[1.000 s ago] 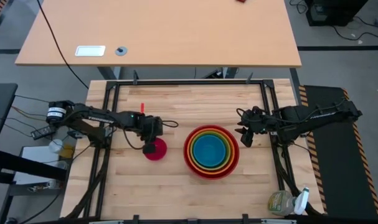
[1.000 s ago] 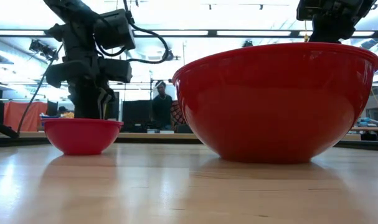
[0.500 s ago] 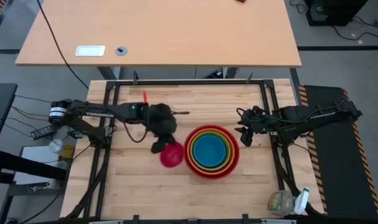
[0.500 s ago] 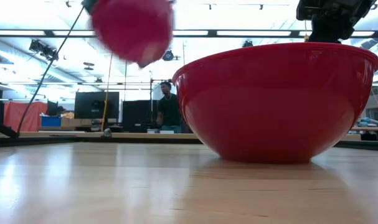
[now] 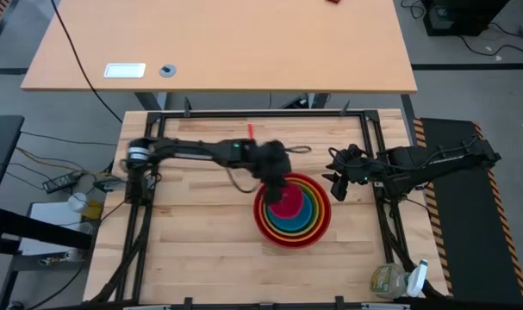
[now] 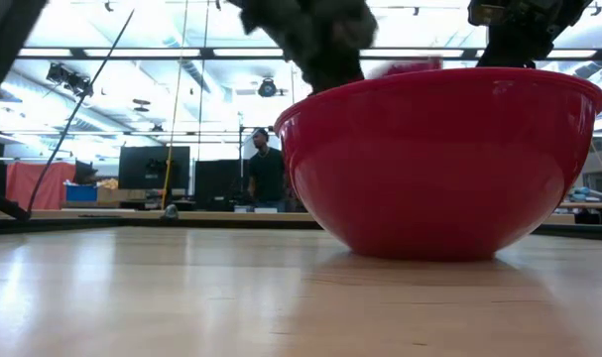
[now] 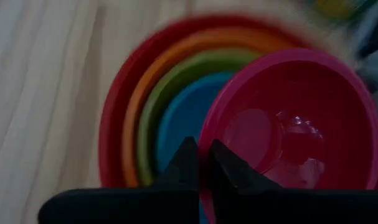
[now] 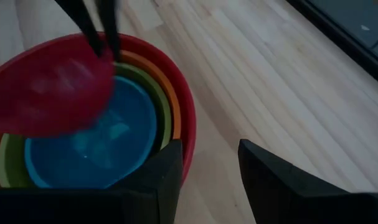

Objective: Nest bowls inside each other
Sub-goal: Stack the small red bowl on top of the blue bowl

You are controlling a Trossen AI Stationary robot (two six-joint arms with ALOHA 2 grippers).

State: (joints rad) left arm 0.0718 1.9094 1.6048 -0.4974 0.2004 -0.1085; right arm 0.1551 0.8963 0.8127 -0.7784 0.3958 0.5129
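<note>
A small magenta bowl (image 5: 288,205) hangs over a stack of nested bowls: red outermost (image 5: 265,226), then orange, green and blue (image 8: 95,146). The stack stands on its base on the wooden table. My left gripper (image 5: 276,182) is over the stack's left side, shut on the small bowl. In the low view only a sliver of the magenta rim (image 6: 412,67) shows above the big red bowl (image 6: 444,164). My right gripper (image 5: 337,185) waits open to the right of the stack, its fingers (image 8: 170,171) touching nothing. My left gripper pinches the small bowl's rim (image 7: 203,134) on the side toward the table's left. One finger (image 7: 229,167) is inside the bowl and the other (image 7: 186,158) outside. The fingers slant down from the left. The bowl is lifted clear of the table, mouth up, above the blue bowl.
Black frame rails (image 5: 149,164) run along the table's left, right and far sides. A spray bottle (image 5: 392,280) lies at the near right corner. A light wooden desk (image 5: 218,43) stands beyond the far edge. A person (image 6: 269,169) stands in the room behind.
My left gripper has risen from the table's left part and swung toward the right edge, carrying the small magenta bowl. The bowl, which stood on the table, is lifted clear and now hangs over the nested stack.
</note>
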